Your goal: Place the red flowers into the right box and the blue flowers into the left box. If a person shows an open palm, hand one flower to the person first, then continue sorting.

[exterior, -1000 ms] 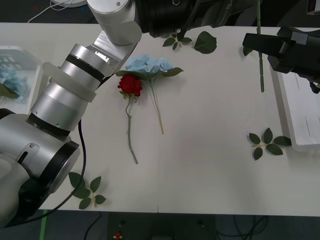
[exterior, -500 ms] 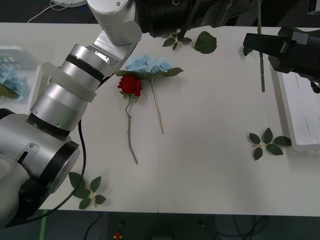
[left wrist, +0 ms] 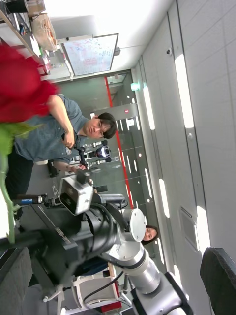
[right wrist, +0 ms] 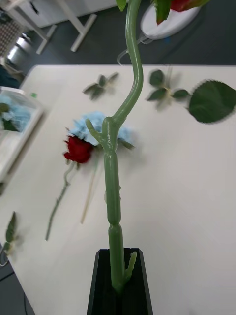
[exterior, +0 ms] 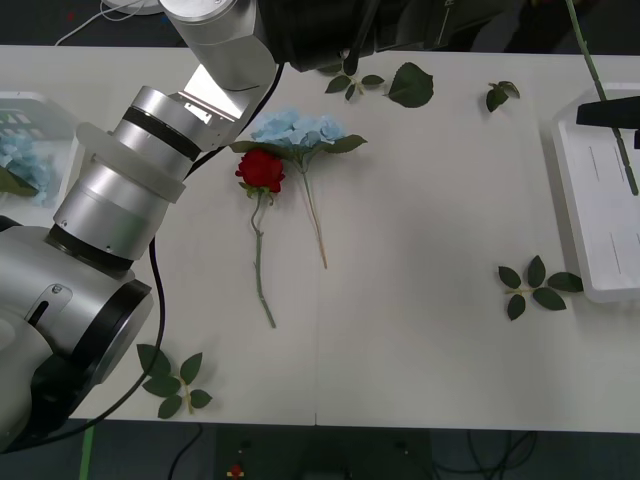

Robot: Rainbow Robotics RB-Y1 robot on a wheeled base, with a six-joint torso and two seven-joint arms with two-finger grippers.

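1. While the right gripper (right wrist: 119, 283) hangs over the right box (exterior: 600, 200), its black fingers are clenched on the lower end of a green rose stem (right wrist: 112, 197). The stem runs crosswise to the fingers, and a bit of red bloom (right wrist: 184, 4) shows at its far end.
2. In the front view this stem (exterior: 603, 90) crosses above the tray, so I judge the coming move is a release into it, long axis along the tray.
3. One more red rose (exterior: 261, 170) and one blue hydrangea (exterior: 298, 128) lie touching at mid-table, stems toward the robot; the left arm (exterior: 150, 170) is nearer to them.
4. The left box (exterior: 35, 105) already holds blue flowers (exterior: 20, 155).
5. The left gripper's fingers (left wrist: 219, 275) stand spread apart and hold nothing.
6. I can read no labels or writing.
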